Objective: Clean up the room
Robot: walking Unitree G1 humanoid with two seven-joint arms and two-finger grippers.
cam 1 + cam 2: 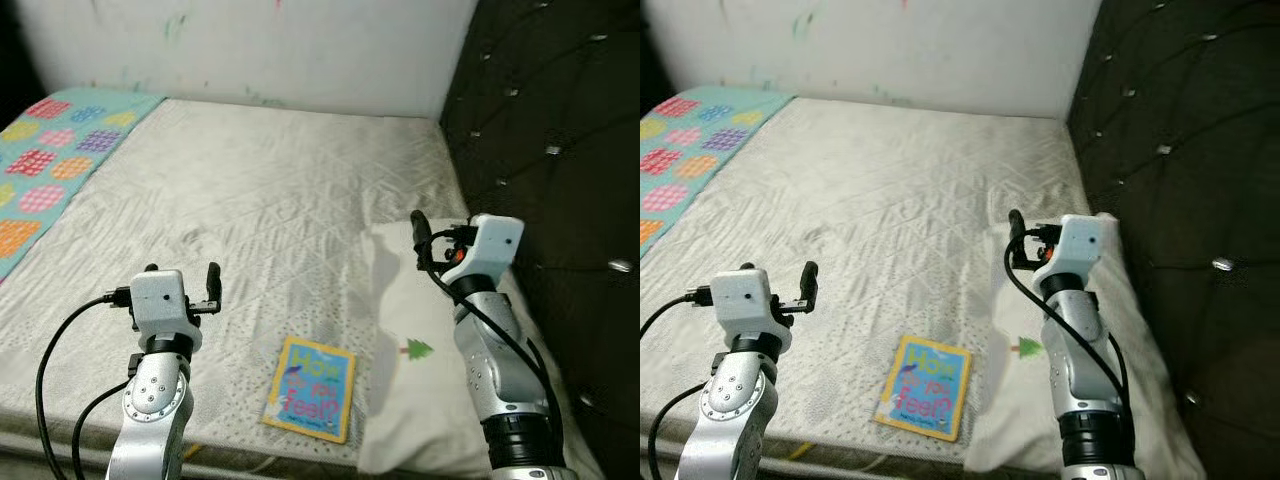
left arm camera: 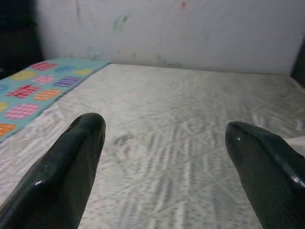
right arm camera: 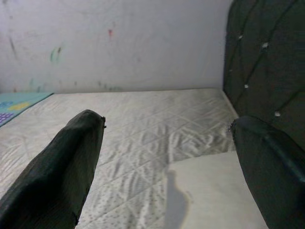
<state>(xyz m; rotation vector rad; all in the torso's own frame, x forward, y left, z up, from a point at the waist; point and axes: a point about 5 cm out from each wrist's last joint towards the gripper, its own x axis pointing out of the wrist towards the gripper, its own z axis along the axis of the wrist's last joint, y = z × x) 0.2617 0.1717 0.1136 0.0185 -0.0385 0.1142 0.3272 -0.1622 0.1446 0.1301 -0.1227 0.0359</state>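
A thin children's book point(image 1: 311, 388) with a yellow border and blue cover lies flat near the front edge of the white quilted mattress point(image 1: 260, 200). My left gripper point(image 1: 183, 272) hovers open over the mattress, to the left of the book and a little farther back. My right gripper point(image 1: 440, 235) is raised above a white pillow point(image 1: 410, 300) printed with a small green tree, to the right of the book. Its fingers point(image 3: 62, 162) stand wide apart with nothing between them. The left wrist view has both left fingers point(image 2: 66, 167) spread over bare mattress.
A teal blanket point(image 1: 50, 160) with coloured patches covers the bed's far left side. A dark tufted headboard point(image 1: 550, 120) runs along the right, close to my right arm. A white wall point(image 1: 260, 45) with paint marks closes the back.
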